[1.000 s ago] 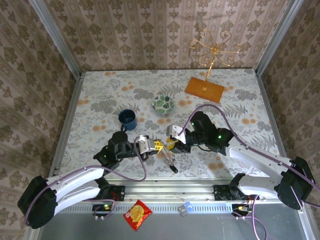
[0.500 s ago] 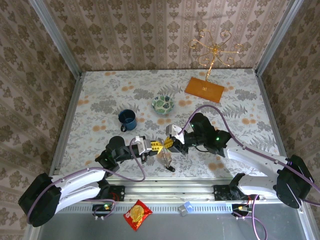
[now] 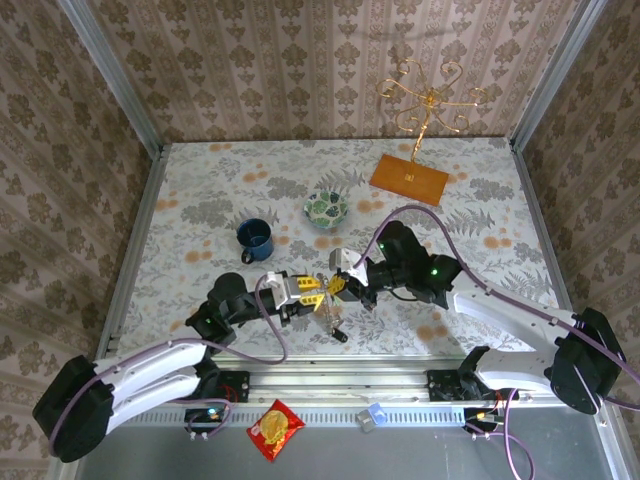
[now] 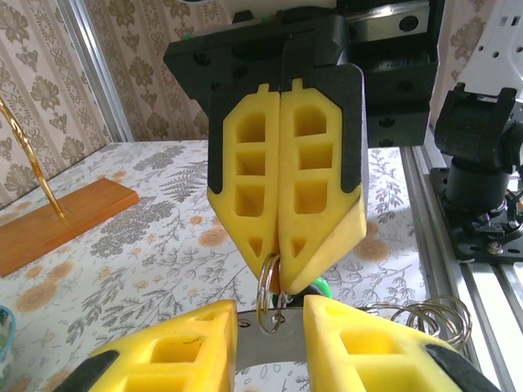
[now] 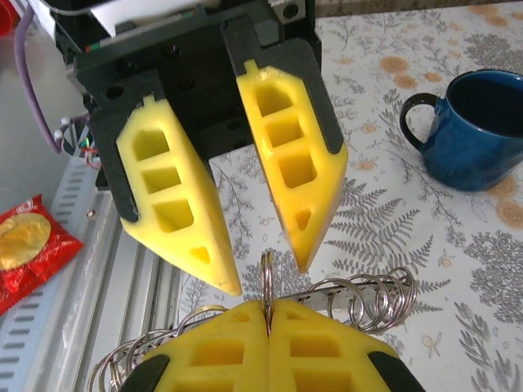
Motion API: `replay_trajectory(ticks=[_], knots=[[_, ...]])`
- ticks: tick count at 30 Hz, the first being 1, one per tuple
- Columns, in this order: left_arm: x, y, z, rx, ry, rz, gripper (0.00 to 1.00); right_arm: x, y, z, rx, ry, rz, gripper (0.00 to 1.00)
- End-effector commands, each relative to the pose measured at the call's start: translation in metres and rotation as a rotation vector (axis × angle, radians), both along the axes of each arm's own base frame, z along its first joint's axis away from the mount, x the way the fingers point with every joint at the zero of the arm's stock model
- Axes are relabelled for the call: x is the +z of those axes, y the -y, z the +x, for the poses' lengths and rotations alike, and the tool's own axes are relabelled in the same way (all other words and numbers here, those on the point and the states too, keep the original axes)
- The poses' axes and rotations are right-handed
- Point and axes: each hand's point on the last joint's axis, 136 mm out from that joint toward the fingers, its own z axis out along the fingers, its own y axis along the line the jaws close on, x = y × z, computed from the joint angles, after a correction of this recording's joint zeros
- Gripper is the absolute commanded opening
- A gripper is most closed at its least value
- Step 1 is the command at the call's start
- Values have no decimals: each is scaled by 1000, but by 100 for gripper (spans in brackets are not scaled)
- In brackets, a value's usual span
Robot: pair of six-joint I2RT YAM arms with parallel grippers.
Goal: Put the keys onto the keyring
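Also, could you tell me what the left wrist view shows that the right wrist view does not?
Left wrist, not right wrist: the orange wooden base with a gold stem rising from it. Right wrist, not left wrist: the blue mug and the red snack packet. Both: the right gripper shut on a thin metal ring, the left gripper with its fingers apart on either side of that ring, and a bundle of wire rings close by.

Keyring (image 5: pixel 267 276): thin silver wire loop, upright, edge-on to me, pinched in the right gripper (image 5: pixel 268 309). I see a green key head (image 4: pixel 319 287) peeking behind it. The black-headed key (image 3: pixel 341 337) sits lowest (hanging or resting, unclear).
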Motion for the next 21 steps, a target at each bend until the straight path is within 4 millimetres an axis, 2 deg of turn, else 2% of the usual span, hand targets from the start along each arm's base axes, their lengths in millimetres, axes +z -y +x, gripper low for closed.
replay_trajectory(ticks=[1,8,14,21], knots=[[0,-2,2,6,26,83,26,1,3,-4,44,54,-104,0],[3,-1,0,-18,28,150,25,-4,4,-7,100,109,-245,0],[-1,1,-2,-49,30,199,20,5,-2,-9,138,136,-253,0],[4,7,-1,-71,37,182,14,2,-11,-11,163,147,-272,0]])
